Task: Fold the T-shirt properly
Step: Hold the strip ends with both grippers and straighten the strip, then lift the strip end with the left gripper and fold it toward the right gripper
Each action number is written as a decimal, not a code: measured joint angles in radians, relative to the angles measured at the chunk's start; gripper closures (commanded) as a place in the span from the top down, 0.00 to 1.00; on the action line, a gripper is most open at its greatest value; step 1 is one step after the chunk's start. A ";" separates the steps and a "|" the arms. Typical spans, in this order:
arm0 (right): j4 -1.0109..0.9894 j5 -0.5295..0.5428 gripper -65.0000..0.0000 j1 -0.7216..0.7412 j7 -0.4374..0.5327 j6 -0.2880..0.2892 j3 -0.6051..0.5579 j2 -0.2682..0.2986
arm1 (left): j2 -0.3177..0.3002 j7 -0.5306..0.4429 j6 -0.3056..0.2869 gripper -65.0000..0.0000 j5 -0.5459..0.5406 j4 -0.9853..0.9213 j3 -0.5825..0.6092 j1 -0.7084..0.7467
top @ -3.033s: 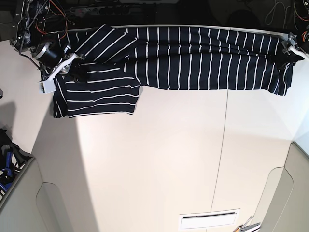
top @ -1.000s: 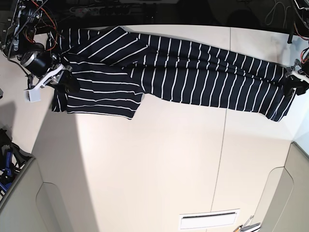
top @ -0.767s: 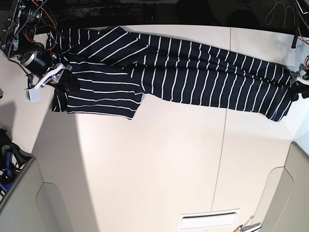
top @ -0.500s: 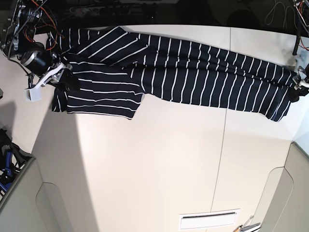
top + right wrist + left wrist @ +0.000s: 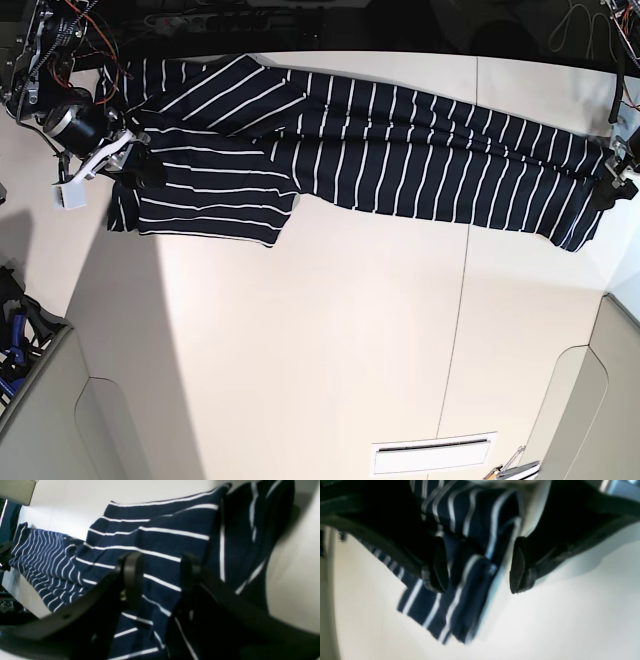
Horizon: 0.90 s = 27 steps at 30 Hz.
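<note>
- At the far left of the base view the right tool (image 5: pixel 128 160) sits on the shirt's (image 5: pixel 380 140) left end, low over the desk (image 5: pixel 320 340), with its white bracket sticking out past the cloth edge.
- In the right wrist view that tool (image 5: pixel 160 577) has its two dark fingers (image 5: pixel 131 580) a little apart, with striped cloth lying in the gap and under them. They look loose around it and not pressed together; I cannot tell whether either pad touches the fabric.
- The shirt (image 5: pixel 150 545) is dark navy with thin white stripes and lies stretched in a long band along the far edge of the desk, running from left to right and dipping slightly toward the right.
- Its left part is doubled over: a flap with stripes running sideways lies on top, spreading nearer to us than the rest of the band.
- The middle of the band lies fairly flat on the desk, with some soft creases along its length.
- At the far right the left tool (image 5: pixel 612 178) meets the shirt's other end, close to the desk's right side.
- In the left wrist view that tool (image 5: pixel 477 565) is spread wide, its dark pads (image 5: pixel 518 565) well apart. A bunched fold of the shirt (image 5: pixel 467 580) hangs between them, against the left pad and clear of the right one, so it is not clamped.
- Below that fold the pale desk (image 5: pixel 557 620) shows, blurred.
</note>
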 measured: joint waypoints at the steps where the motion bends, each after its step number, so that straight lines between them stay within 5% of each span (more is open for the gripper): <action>1: 0.000 0.000 0.38 0.000 0.000 0.000 0.000 0.000 | 0.000 0.028 0.000 0.65 -0.028 0.000 0.000 0.002; 5: 0.000 0.000 0.38 0.000 0.001 0.000 0.000 0.000 | -0.005 0.089 -0.001 0.65 -0.097 0.000 0.055 0.003; 12: 0.000 0.000 0.38 0.000 0.004 0.000 0.000 0.000 | -0.007 0.050 -0.016 0.60 -0.139 0.005 0.181 0.000; 17: 0.000 0.000 0.38 0.000 0.004 0.000 0.000 0.000 | -0.003 0.042 -0.010 0.00 -0.120 0.003 0.184 0.000; 27: 0.000 0.000 0.38 0.000 0.004 0.000 0.000 0.000 | 0.000 0.004 0.002 0.00 -0.108 0.142 0.189 0.009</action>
